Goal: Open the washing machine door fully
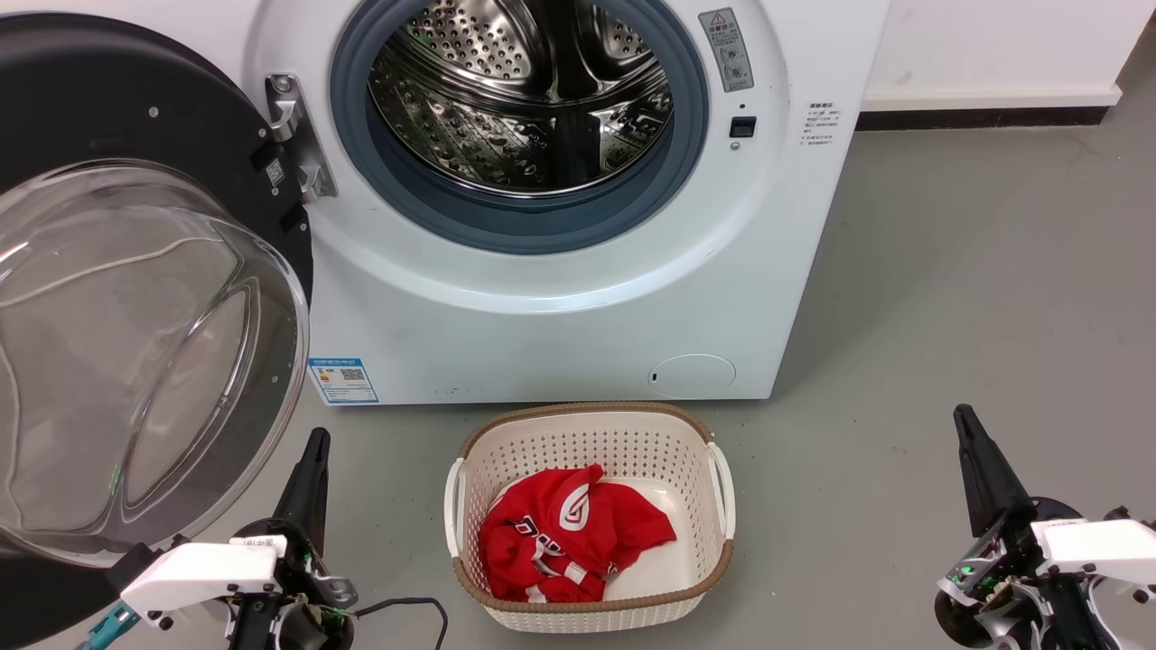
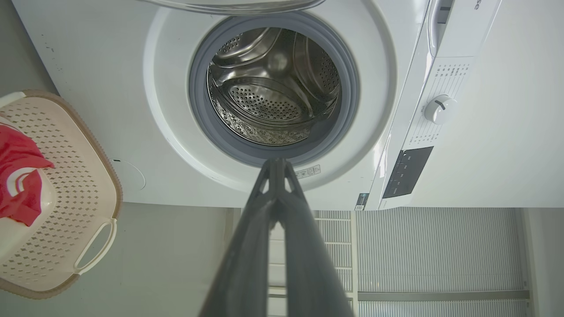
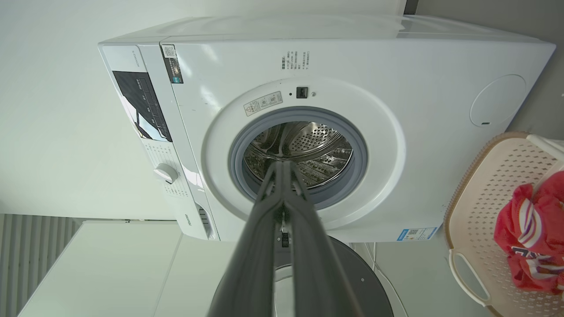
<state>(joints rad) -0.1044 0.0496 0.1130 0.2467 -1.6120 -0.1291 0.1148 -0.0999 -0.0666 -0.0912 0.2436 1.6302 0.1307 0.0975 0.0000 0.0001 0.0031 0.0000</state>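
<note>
The washing machine door is a black disc with a clear bulging glass bowl. It stands swung far out on its hinge at the left of the head view, leaving the steel drum open to view. Part of the door's black disc shows at the bottom of the right wrist view. My left gripper is low at the lower left, just right of the glass bowl, fingers shut and holding nothing. My right gripper is at the lower right over the floor, shut and empty, far from the door.
A cream laundry basket holding a red garment sits on the grey floor in front of the machine, between my two grippers. A white wall and baseboard run behind on the right.
</note>
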